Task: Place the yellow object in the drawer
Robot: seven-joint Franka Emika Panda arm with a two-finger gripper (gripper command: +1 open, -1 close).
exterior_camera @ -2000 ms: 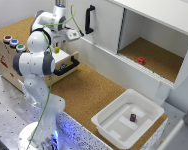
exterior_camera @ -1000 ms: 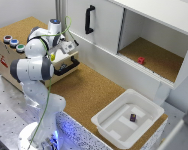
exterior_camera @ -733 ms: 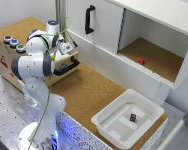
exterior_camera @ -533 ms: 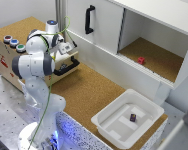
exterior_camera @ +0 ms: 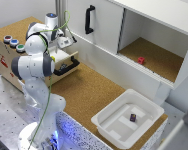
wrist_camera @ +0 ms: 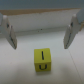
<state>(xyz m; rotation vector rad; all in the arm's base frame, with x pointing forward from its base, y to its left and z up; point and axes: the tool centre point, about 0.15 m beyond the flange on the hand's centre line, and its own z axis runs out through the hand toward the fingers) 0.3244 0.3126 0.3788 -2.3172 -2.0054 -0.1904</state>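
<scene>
In the wrist view the yellow object (wrist_camera: 42, 59), a tiny cube with dark marks on its face, lies on a pale flat surface with a wall behind it. My gripper (wrist_camera: 40, 36) is open above it. One finger (wrist_camera: 9, 32) stands on each side, and neither touches the cube. In the exterior view my gripper (exterior_camera: 60, 49) reaches down into the pulled-out plywood drawer (exterior_camera: 64, 61), behind its black bar handle (exterior_camera: 68, 65). My arm hides most of the cube in that view.
A white cabinet door (exterior_camera: 101, 30) with a black handle stands beyond the drawer. A small red block (exterior_camera: 141, 60) lies in the open cabinet bay. A white bin (exterior_camera: 109, 125) at the exterior view's lower right holds a dark purple block (exterior_camera: 133, 118). Coloured buttons (exterior_camera: 13, 43) sit on the drawer unit.
The arm came down from a higher pose to the drawer two seconds ago. Over the last second it has moved sideways and slightly down, and the gripper has opened.
</scene>
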